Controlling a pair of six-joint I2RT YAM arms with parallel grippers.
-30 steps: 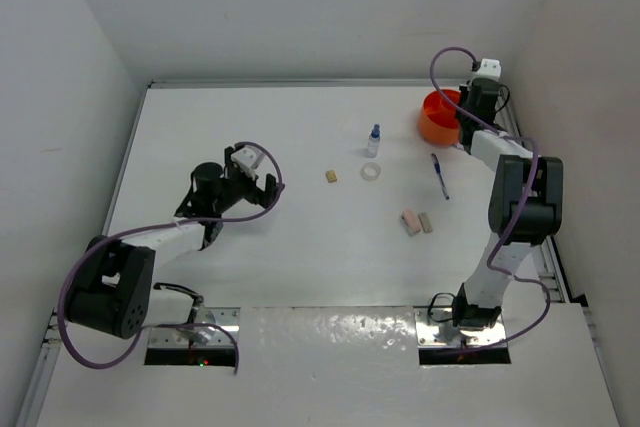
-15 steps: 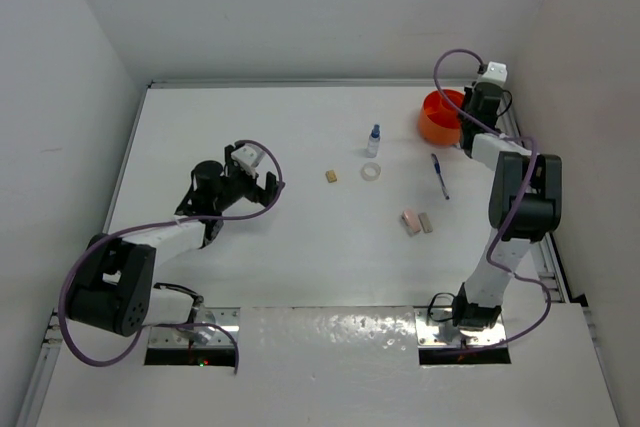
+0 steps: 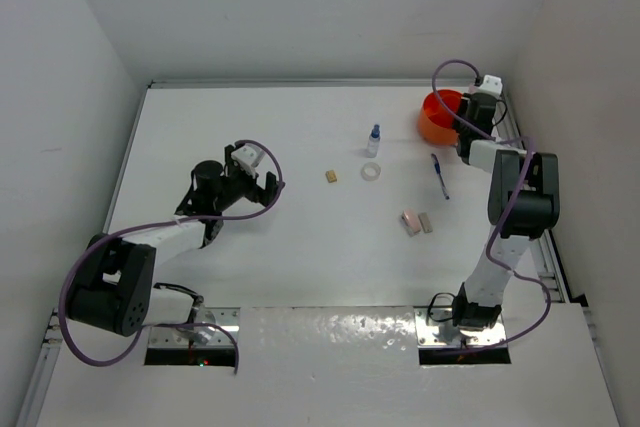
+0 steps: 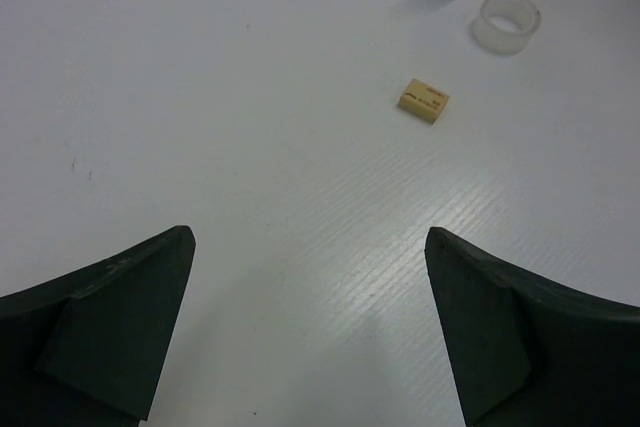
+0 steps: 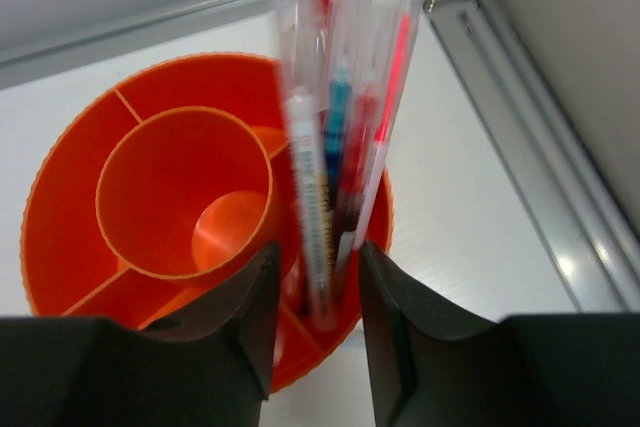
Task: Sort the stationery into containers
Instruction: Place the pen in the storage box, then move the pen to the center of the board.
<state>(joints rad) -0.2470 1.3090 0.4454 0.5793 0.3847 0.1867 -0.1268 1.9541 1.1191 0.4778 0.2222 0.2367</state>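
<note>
Right gripper (image 5: pixel 320 247) loosened, jaws slightly parted around pens (image 5: pixel 335 97) standing in the orange tub's (image 5: pixel 60 207) outer compartment, far right; left gripper (image 4: pixel 310 247) spread wide above the counter (image 4: pixel 250 97).

pens (image 5: pixel 338 147) upright in orange tub (image 5: pixel 62 217), tan eraser (image 4: pixel 423 100), tape ring (image 4: pixel 508 23) outside

PLACE: robot lab test cell | ENCLOSURE: plain white walls (image 3: pixel 300 7) close the white counter (image 3: pixel 300 257) on three sides | EDGE: aluminium rail (image 5: pixel 530 137) along its right edge | RIG: left arm (image 3: pixel 150 237) and right arm (image 3: pixel 515 197) on metal plates (image 3: pixel 190 332) at the near edge, trailing purple cables (image 3: pixel 250 215)
</note>
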